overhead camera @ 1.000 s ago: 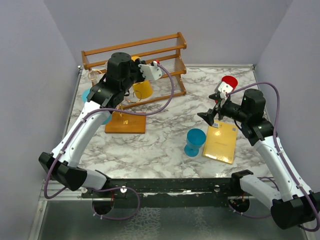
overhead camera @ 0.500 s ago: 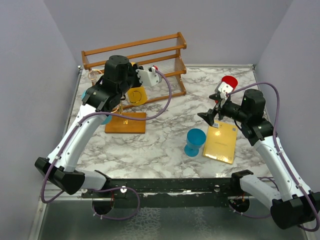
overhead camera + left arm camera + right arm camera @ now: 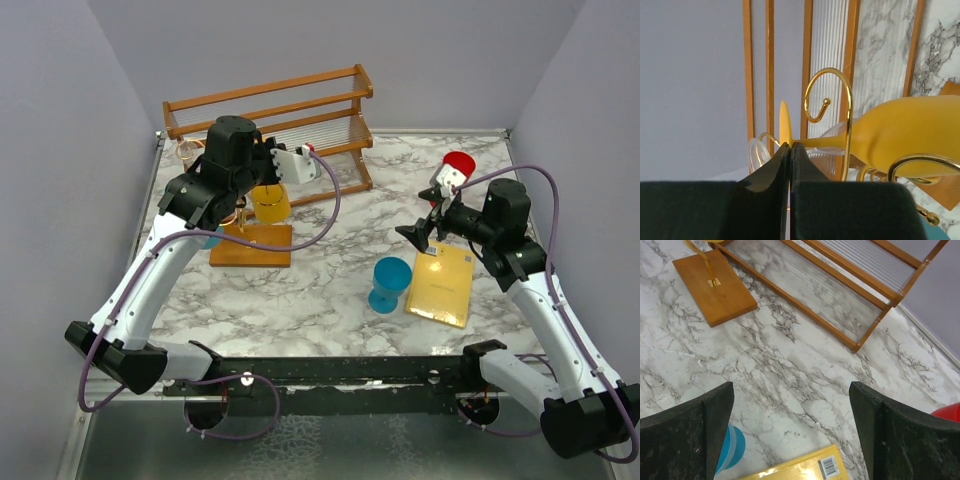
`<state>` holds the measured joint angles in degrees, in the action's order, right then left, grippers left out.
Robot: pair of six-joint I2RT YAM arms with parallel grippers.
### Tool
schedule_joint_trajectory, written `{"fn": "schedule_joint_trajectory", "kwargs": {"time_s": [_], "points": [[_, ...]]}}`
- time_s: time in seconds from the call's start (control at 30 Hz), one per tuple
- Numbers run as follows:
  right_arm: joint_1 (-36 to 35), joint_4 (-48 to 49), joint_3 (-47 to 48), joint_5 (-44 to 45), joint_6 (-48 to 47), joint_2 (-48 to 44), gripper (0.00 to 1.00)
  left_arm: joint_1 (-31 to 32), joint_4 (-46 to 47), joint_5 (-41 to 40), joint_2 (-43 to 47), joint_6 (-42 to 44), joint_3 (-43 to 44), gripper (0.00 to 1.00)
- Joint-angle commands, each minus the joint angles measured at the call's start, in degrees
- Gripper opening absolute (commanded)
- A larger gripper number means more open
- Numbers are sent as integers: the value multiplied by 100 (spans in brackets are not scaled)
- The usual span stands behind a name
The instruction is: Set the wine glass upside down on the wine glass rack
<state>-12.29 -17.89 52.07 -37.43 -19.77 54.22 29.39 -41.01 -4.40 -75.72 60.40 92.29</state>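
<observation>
The task looks mostly done, though the release is not yet made. The left pincer point(image 3: 790, 150) is clamped edge-on on the thin round foot point(image 3: 784, 122) of the yellow wine glass point(image 3: 900, 130). In the left wrist view the marble lies to the bowl's side and the wall to the foot's side, so I judge the glass to be bowl-down, roughly inverted with a slight tilt. Its stem runs across a curled gold arm of the wine glass rack point(image 3: 844, 100), and a second gold loop crosses in front of the bowl. Whether the stem sits inside a loop or only lies against the wire, I cannot tell.

From above, the yellow bowl hangs over the far end of the rack's orange-brown base point(image 3: 250, 247), just in front of the two-tier wooden shelf point(image 3: 300, 100). A clear glass point(image 3: 757, 150) shows faintly behind the foot.

The right pincer point(image 3: 790, 390) is spread wide and carries nothing; it hovers over the surface point(image 3: 330, 260) near a blue cup point(image 3: 390, 283) and a yellow book point(image 3: 441, 285), well apart from the rack, with a red object point(image 3: 460, 163) beyond it.

By my judgement three things are left: seat the foot so that a wire arm bears it, let go of the foot, and draw the arm clear without knocking the rack. The hang should be confirmed before release, since a stem that is merely leaning would drop the glass onto the base.
</observation>
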Motion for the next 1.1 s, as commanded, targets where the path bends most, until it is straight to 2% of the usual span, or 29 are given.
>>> {"fn": "schedule_joint_trajectory", "kwargs": {"time_s": [0.0,0.6,1.07], "points": [[37,198,-60,-168,-1,-8,97,50,-177,414,164,86,108,0],[45,218,-100,-151,-31,-3,98,94,-411,927,37,419,353,0],[43,220,-121,-141,-49,3,98,133,-156,1316,-189,543,439,0]]}}
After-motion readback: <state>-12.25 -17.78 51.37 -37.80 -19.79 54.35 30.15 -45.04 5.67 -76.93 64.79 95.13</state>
